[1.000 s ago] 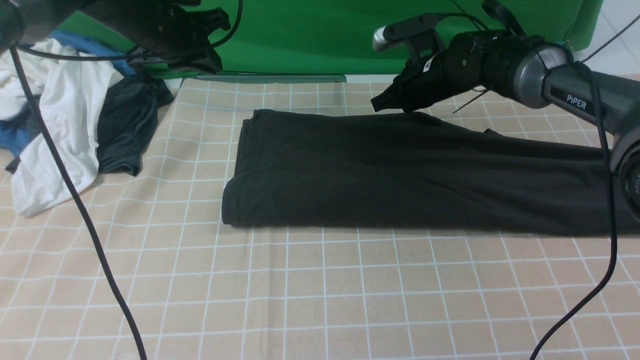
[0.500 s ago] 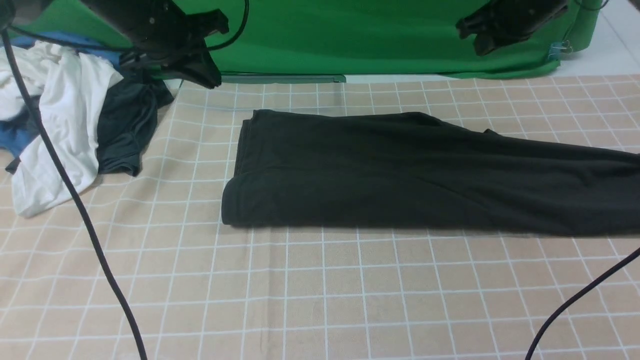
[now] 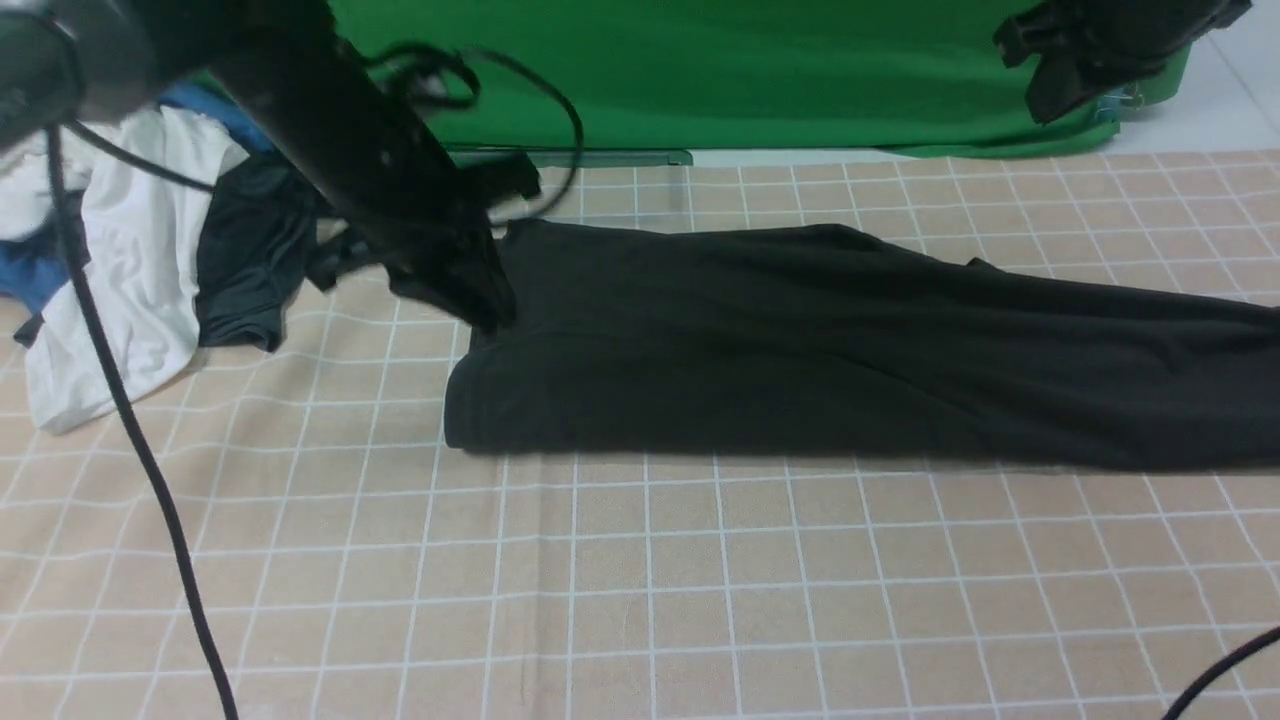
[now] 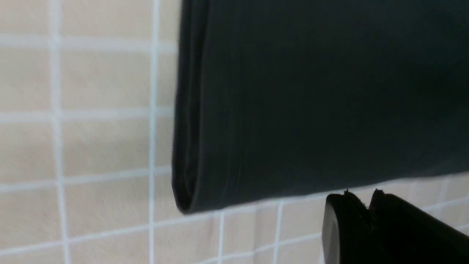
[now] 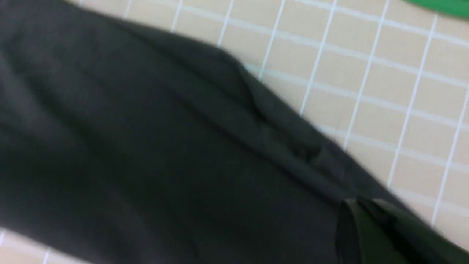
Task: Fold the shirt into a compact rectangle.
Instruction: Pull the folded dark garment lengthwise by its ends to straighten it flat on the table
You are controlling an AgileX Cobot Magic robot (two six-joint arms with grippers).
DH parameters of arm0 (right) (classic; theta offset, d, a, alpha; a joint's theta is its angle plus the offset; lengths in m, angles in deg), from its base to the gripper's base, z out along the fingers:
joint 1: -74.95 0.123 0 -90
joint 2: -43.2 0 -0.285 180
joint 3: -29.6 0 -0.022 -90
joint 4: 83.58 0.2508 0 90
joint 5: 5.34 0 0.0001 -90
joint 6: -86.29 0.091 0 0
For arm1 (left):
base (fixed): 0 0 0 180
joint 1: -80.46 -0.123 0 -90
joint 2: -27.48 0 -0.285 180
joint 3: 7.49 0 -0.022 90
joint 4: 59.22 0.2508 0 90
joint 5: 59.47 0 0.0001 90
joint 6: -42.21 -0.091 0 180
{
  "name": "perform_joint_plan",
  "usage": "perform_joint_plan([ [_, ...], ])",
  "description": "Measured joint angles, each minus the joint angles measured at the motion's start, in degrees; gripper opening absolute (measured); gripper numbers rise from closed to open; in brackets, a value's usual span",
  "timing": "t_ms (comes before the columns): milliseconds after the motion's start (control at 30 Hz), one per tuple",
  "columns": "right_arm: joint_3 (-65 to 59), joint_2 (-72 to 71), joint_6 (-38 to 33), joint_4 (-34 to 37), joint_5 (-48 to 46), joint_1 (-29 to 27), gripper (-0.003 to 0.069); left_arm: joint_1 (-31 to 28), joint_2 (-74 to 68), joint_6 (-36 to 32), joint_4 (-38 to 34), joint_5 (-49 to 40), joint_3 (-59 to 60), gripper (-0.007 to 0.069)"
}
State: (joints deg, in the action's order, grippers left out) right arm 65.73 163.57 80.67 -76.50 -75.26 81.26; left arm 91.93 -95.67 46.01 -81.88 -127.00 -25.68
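The left gripper (image 3: 492,314), jaws narrow and empty, should widen before pinching the folded black cotton shirt's (image 3: 800,340) edge just beside it.

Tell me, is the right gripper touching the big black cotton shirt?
Apart. The front view shows the right gripper high before the green backdrop, well clear of the black shirt.

Folded shirt (image 4: 311,99) edge lies beside seemingly closed left gripper (image 4: 361,200).

Front cam wide, fwd; wrist cams close over shirt (image 3: 800,340)
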Motion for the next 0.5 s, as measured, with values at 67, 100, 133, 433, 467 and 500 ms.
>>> perform_joint_plan([
  [67,-4.33,-2.56,0.00,0.02,0.00,0.07,0.0023,2.44,-0.91,0.57,3.25,3.51,4.42,0.0088],
  [100,-6.46,-3.27,0.00,0.02,0.00,0.07,0.0023,3.11,-1.44,1.11,4.60,4.82,6.24,0.0090],
  [133,-7.72,-3.85,-0.05,0.02,0.00,0.07,0.0023,3.37,-1.62,1.46,5.25,5.34,7.19,0.0092],
  [433,-18.93,-8.44,-1.14,-0.18,2.78,0.07,0.0023,3.29,-1.94,2.39,7.60,-0.18,8.06,0.0097],
  [467,-19.12,-8.67,-1.14,-0.22,2.83,0.07,0.0023,3.29,-1.21,2.39,7.74,-0.95,7.01,0.0100],
  [500,-19.21,-9.05,-1.14,-0.22,2.83,0.07,0.0023,3.17,-0.12,2.46,7.93,-1.27,5.54,0.0104],
])
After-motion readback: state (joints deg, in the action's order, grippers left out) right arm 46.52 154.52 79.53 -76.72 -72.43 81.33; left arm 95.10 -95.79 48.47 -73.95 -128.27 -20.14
